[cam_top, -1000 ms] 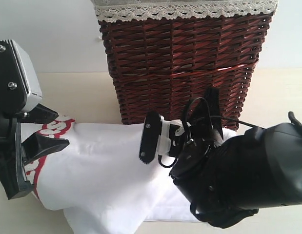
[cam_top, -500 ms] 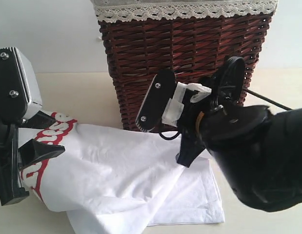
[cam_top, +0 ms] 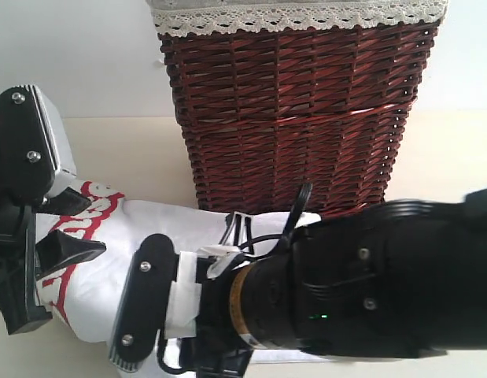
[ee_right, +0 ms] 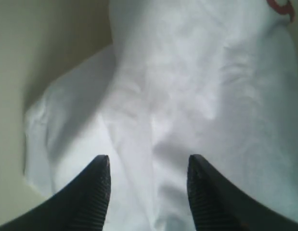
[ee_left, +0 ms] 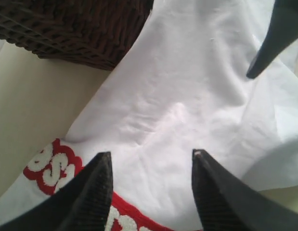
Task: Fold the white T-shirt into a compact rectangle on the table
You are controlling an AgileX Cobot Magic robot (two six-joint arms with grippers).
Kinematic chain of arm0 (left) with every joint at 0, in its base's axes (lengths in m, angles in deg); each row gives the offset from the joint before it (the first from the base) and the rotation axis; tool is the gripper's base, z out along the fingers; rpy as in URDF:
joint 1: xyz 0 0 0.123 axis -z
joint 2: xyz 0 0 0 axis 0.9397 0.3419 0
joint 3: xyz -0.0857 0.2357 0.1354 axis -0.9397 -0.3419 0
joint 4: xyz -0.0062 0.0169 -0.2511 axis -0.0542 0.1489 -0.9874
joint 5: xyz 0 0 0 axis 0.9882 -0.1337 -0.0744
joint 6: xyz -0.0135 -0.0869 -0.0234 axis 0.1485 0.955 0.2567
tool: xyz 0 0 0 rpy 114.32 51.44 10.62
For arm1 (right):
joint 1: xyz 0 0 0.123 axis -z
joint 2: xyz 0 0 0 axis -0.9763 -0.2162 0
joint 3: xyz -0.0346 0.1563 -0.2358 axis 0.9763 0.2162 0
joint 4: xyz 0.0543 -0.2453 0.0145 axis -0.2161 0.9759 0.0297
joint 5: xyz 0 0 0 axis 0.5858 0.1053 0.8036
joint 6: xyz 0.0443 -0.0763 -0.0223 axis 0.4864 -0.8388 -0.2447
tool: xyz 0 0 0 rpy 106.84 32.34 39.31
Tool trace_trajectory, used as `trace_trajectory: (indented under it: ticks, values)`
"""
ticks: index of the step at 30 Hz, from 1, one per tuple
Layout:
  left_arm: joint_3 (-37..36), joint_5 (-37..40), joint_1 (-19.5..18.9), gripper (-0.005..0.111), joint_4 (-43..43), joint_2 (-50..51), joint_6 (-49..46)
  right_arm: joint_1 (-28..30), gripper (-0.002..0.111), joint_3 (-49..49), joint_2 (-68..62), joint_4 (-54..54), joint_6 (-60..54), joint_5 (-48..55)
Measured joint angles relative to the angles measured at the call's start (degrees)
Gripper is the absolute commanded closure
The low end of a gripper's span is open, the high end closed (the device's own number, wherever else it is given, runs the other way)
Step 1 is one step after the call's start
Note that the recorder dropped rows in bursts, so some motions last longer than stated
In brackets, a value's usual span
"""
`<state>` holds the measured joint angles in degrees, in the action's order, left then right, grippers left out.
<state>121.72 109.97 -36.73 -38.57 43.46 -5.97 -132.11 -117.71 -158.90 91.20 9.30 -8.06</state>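
I see the table (cam_top: 125, 150) spreading pale and wide, with the brown wicker basket (cam_top: 298, 118) standing at its far side. The white T-shirt (cam_top: 149, 220) lies rumpled on the table just near of the basket's foot, its red-edged lettering turned to the left. My left pincer (ee_left: 152, 155) is released, fingers spread over that lettered edge. My right pincer (ee_right: 148, 159) is released too, poised above plain white cloth.
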Motion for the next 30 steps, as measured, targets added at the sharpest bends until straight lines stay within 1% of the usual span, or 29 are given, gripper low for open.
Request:
trace_trajectory:
  ticks: [3,6,10,12,13,14,16,18,19,25,28,30]
  values:
    - [-0.11,-0.59,-1.46,0.056,0.00,0.68,0.24,0.00,0.056,-2.30,-3.15,-1.50,0.25,-3.06]
    - [-0.11,-4.08,-3.81,0.056,0.00,0.71,0.91,0.00,0.055,-3.69,-5.38,-3.44,0.38,-4.33]
    - [-0.11,-9.14,-9.12,0.056,0.00,0.71,3.24,0.00,0.055,-3.98,-7.05,-4.55,0.38,-5.80]
    - [-0.11,-11.29,-11.78,0.056,0.00,0.71,5.53,0.00,0.057,-3.98,-8.19,-5.35,0.38,-5.78]
    - [-0.11,-12.69,-13.31,0.056,0.00,0.80,7.32,0.00,0.060,-3.98,-8.88,-5.69,0.38,-5.78]
    - [-0.11,-13.79,-14.85,0.056,0.00,0.80,8.95,0.00,0.066,-3.98,-9.56,-6.18,0.38,-5.63]
    - [-0.11,-15.76,-17.75,0.056,0.00,0.80,12.88,0.00,0.084,-3.98,-10.41,-6.67,0.38,-5.37]
    - [-0.11,-16.51,-19.82,0.056,0.00,0.80,14.99,0.00,0.104,-3.98,-10.67,-6.91,0.38,-5.27]
    - [-0.11,-16.55,-20.57,0.056,0.00,0.80,15.54,0.00,0.108,-3.98,-10.67,-6.91,0.38,-5.16]
    - [-0.47,-16.61,-21.34,0.056,0.00,0.80,16.69,0.00,0.108,-3.98,-7.67,-4.98,0.38,-2.60]
    - [-0.47,-16.61,-21.34,0.056,0.00,0.80,16.80,0.00,0.108,-4.02,-4.84,-1.89,0.60,1.30]
    - [-0.47,-16.39,-21.34,0.056,-0.11,0.80,16.80,0.00,0.108,-4.12,-2.32,2.38,2.72,4.13]
